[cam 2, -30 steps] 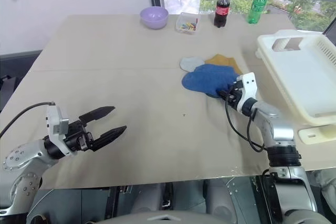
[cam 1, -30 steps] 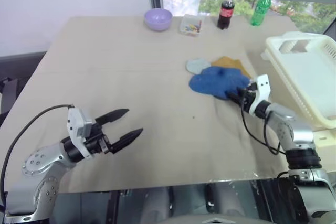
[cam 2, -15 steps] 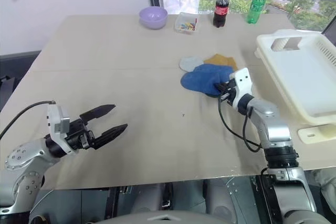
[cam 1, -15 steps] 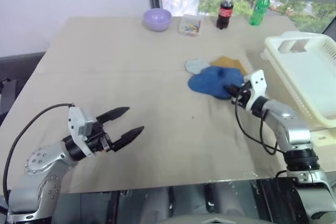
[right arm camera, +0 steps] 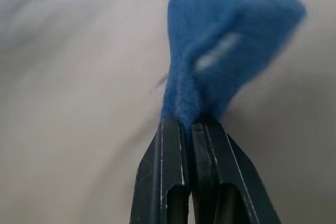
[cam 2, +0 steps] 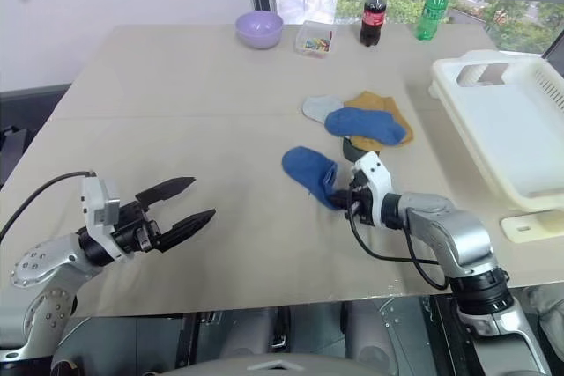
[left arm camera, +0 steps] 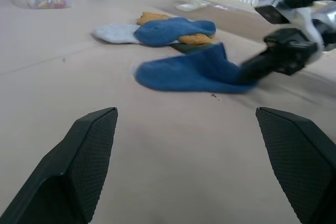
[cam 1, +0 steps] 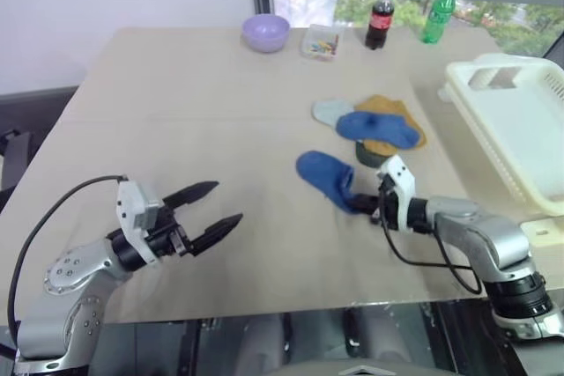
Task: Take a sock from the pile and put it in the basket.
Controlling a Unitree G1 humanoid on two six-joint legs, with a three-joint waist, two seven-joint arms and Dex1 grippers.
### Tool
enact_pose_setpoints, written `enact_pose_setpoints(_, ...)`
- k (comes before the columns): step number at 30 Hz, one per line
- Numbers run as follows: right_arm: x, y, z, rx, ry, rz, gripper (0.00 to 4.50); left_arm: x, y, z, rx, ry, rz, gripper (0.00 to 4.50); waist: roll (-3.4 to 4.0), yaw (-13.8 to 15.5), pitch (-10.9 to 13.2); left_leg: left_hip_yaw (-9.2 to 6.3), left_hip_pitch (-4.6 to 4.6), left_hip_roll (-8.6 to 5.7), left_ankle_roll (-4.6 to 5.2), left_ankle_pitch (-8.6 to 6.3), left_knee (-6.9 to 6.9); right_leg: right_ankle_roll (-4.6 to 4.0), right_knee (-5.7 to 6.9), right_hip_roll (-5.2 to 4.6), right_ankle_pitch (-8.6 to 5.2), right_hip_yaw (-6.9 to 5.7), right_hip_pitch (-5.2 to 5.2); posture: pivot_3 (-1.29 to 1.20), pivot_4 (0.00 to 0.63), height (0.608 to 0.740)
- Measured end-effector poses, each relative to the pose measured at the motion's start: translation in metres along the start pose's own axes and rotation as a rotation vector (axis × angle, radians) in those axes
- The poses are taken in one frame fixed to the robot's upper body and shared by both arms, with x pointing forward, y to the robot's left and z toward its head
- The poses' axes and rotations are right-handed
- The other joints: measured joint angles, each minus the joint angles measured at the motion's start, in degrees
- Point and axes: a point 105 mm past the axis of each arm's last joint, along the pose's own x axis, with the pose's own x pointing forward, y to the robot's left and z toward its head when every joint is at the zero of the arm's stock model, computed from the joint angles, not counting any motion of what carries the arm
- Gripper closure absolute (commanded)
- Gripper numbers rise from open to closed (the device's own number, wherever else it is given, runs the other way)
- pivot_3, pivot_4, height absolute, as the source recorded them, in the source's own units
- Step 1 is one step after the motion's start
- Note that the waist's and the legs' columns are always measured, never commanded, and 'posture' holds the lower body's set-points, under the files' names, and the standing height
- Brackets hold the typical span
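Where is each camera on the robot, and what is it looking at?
Head eyes: high up, looking down over the beige table; both arms show, left gripper, right gripper.
Left wrist: low, between its own open black fingers, facing the royal-blue knit sock and the pile of flat socks.
Right wrist: right behind its shut fingers, pinching that blue sock.
Shared: the blue sock is in all of them.

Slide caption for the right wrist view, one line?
Right gripper shut on the blue sock, pinching its edge just above the beige table.
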Motion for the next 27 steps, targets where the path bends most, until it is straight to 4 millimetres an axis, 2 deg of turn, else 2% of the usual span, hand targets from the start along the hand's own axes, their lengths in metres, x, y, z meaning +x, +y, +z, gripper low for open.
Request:
enact_pose_setpoints(5,-0.021,0.020,-0.017,0.004,0.111,0.134,4.47,0.000,-0.001,-0.001,-0.003,0.005,-0.005,0.00,-0.01,0.0,0.0,-0.08,0.01,0.00,0.00,0.00,0.04,0.00,0.00,0.00,0.00,-0.05,0.04,0.00,0.150,0.729)
enact_pose_setpoints(9,-0.035,0.027,-0.029,0.024,0.172,0.192,4.47,0.000,-0.002,-0.001,-0.004,0.006,-0.010,0.00,-0.03,0.1,0.0,-0.13,0.00,0.00,0.00,0.00,0.05,0.01,-0.02,-0.01,-0.01,-0.07,0.05,0.00,0.150,0.729)
enact_pose_setpoints(12,-0.040,0.014,-0.027,0.036,0.154,0.138,4.47,0.001,-0.003,-0.001,-0.002,0.004,-0.020,0.00,-0.04,0.0,0.0,-0.12,0.01,-0.01,0.00,0.00,0.12,0.01,0.00,0.00,0.00,-0.07,0.07,0.00,0.150,0.729)
enact_pose_setpoints(15,-0.044,-0.019,-0.020,0.025,0.098,-0.007,4.47,0.002,-0.004,-0.001,-0.001,0.004,-0.025,0.00,-0.05,0.0,0.0,-0.12,0.00,-0.01,0.00,0.00,0.19,0.01,0.01,0.01,0.00,-0.08,0.08,0.00,0.150,0.729)
enact_pose_setpoints(18,-0.048,-0.041,-0.015,0.008,0.058,-0.100,4.47,0.005,-0.005,-0.001,-0.002,0.004,-0.037,0.00,-0.05,0.1,0.0,-0.15,-0.04,-0.01,0.00,0.00,0.20,0.01,0.01,0.02,0.00,-0.11,0.08,0.00,0.150,0.729)
enact_pose_setpoints(21,-0.045,-0.041,-0.014,-0.017,0.044,-0.098,4.47,0.007,-0.006,-0.001,-0.002,0.002,-0.048,0.00,-0.04,0.1,0.0,-0.18,-0.06,-0.01,0.00,0.00,0.20,0.01,0.01,0.02,0.00,-0.13,0.09,0.00,0.150,0.729)
enact_pose_setpoints(25,-0.043,-0.028,-0.018,-0.011,0.050,-0.040,3.19,0.008,-0.006,-0.001,-0.001,0.003,-0.048,0.00,-0.04,0.1,0.0,-0.20,-0.04,0.01,0.00,0.00,0.20,0.01,0.02,0.02,0.00,-0.15,0.11,0.00,0.150,0.729)
enact_pose_setpoints(27,-0.039,-0.015,-0.020,-0.015,0.057,0.013,2.30,0.007,-0.006,-0.002,0.002,0.007,-0.046,0.00,-0.04,0.1,0.0,-0.22,-0.04,0.02,0.00,0.00,0.20,0.01,0.02,0.03,0.00,-0.17,0.11,0.00,0.150,0.729)
